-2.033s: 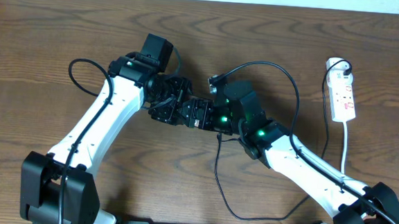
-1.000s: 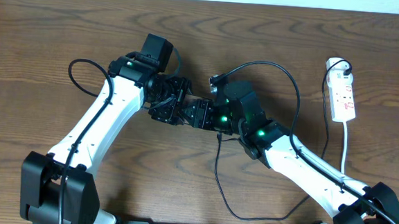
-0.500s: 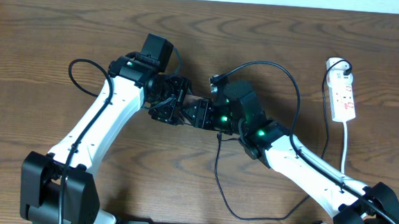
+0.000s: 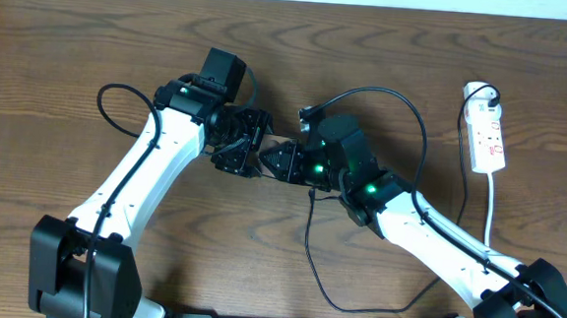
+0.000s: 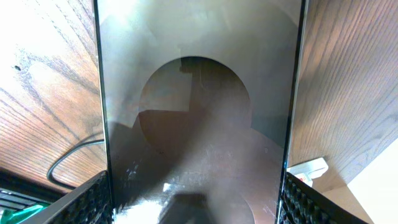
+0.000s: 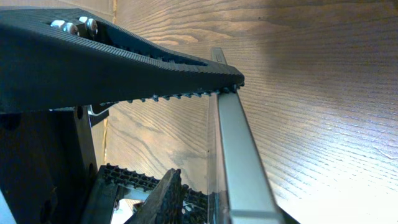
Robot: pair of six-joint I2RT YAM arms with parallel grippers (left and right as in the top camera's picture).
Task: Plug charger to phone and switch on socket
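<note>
Two white arms meet mid-table with one flat, glossy, dark bronze phone [image 5: 196, 81] between them. The left gripper [image 4: 245, 149] clasps this phone across its width, with a ribbed black finger [image 5: 93, 202] pressed to each long edge (two fingers, both in contact). The right gripper [image 4: 281, 162] faces it. The toothed tip of its upper finger [image 6: 155, 68] touches the phone's silvery thin edge, but whether this gripper is clenched on anything cannot be told.

One thin black charger cable [image 4: 307, 234] leaves from under the right gripper, loops near the table's front edge and rises toward the one narrow white socket strip [image 4: 489, 137] with red marks. The strip lies well apart at the right on the brown wooden table [image 4: 61, 86], with a single white cord [image 4: 493, 206] trailing from it. The cable's connector tip is hidden.
</note>
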